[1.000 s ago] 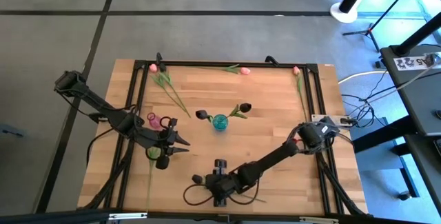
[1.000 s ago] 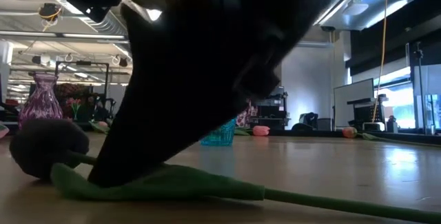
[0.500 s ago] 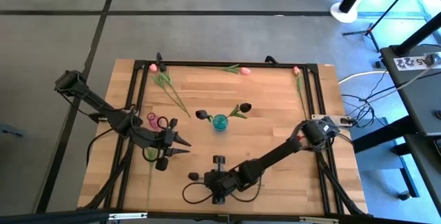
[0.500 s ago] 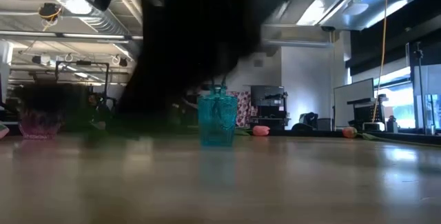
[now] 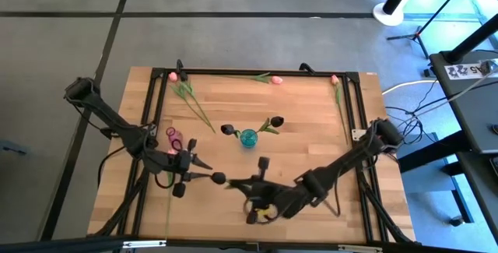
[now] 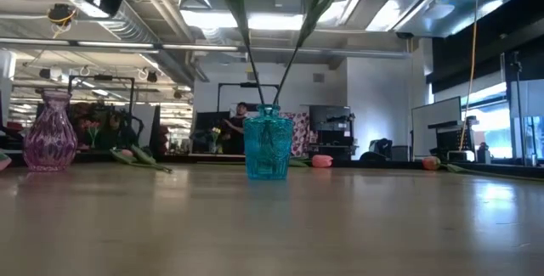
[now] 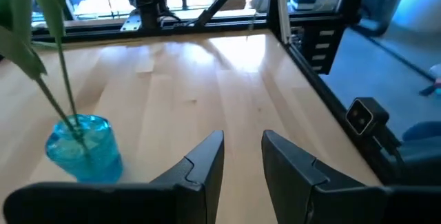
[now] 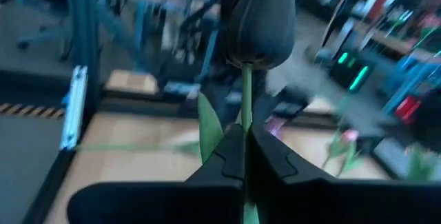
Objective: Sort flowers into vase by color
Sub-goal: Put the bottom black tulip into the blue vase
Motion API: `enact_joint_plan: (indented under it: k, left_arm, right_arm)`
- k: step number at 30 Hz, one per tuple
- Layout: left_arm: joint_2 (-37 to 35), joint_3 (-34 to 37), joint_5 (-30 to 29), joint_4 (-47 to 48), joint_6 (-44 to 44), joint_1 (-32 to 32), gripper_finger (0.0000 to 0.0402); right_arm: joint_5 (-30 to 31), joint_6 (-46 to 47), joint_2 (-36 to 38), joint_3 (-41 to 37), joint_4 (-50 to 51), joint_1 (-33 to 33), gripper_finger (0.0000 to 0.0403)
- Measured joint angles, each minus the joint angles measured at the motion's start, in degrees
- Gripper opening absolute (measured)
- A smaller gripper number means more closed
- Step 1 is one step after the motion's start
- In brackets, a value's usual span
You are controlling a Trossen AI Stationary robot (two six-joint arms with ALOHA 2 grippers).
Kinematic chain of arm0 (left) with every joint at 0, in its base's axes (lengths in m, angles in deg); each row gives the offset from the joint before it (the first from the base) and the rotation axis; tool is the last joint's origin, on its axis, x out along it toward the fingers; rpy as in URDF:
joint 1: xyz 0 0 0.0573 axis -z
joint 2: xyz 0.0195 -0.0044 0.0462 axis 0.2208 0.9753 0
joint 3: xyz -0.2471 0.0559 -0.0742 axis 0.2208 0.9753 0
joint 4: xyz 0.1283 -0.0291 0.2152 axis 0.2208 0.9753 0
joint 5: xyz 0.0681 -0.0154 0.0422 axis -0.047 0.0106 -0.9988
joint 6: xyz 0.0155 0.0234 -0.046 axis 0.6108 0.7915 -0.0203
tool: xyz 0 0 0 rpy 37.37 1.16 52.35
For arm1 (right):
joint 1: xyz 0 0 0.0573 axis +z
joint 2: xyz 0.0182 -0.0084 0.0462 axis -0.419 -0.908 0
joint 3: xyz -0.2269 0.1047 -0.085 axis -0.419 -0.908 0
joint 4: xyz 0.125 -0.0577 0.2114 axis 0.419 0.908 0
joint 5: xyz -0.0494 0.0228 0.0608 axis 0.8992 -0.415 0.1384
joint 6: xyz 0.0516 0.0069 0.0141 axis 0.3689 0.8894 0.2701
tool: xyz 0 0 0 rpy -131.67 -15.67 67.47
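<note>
Down at the 6 o'clock side of the table (image 5: 311, 121), my right gripper (image 5: 233, 184) is pinched tight on the green stem of a dark tulip (image 8: 260, 18), fingers pressed together around it just under the head, so the bloom stands straight up past my fingertips in the right wrist view. From above, that dark head (image 5: 219, 178) sits out at the 9 o'clock end of my gripper, lifted clear of the wood. My left gripper (image 5: 193, 170) hovers right beside it at about 8 o'clock of the table, fingers (image 7: 207, 162) spread apart with nothing between them. The teal glass vase (image 5: 248, 138) is dead center with two dark tulips (image 5: 274, 121) already in it, stems leaning out to either side. The pink glass vase (image 6: 49, 132) stands over by 9 o'clock, just behind my left arm. Three pink tulips (image 5: 264, 77) lie flat along the 12 o'clock edge, one near each far corner and one in the middle.
</note>
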Motion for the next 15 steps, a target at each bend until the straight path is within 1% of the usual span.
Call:
enact_joint_plan:
  k: [4, 6, 8, 11, 13, 15]
  left_arm:
    - [0.0, 4.5, 0.0, -8.7, 1.1, 0.3, 0.0096]
    - [0.0, 6.2, 0.0, -11.2, 1.4, 0.2, 0.0096]
    - [0.0, 7.1, 0.0, -13.0, 1.8, -0.1, 0.0096]
    - [0.0, 7.8, 0.0, -13.8, 1.9, -0.6, 0.0096]
    - [0.0, 8.1, 0.0, -13.7, 1.9, -0.9, 0.0096]
    - [0.0, 8.1, 0.0, -13.8, 1.9, -1.1, 0.0096]
  right_arm:
    - [0.9, -11.7, 2.9, -11.2, -26.7, -1.4, 0.0004]
    - [-0.6, -18.1, 3.2, -16.6, -41.9, -2.8, 0.0003]
    - [-3.4, -22.8, 2.9, -21.6, -54.8, -4.5, 0.0003]
    - [-8.6, -26.0, 2.5, -27.4, -69.3, -7.6, 0.0002]
    - [-12.2, -28.0, 2.5, -30.2, -76.6, -9.8, 0.0002]
    - [-15.3, -28.8, 2.5, -32.0, -81.1, -12.1, 0.0002]
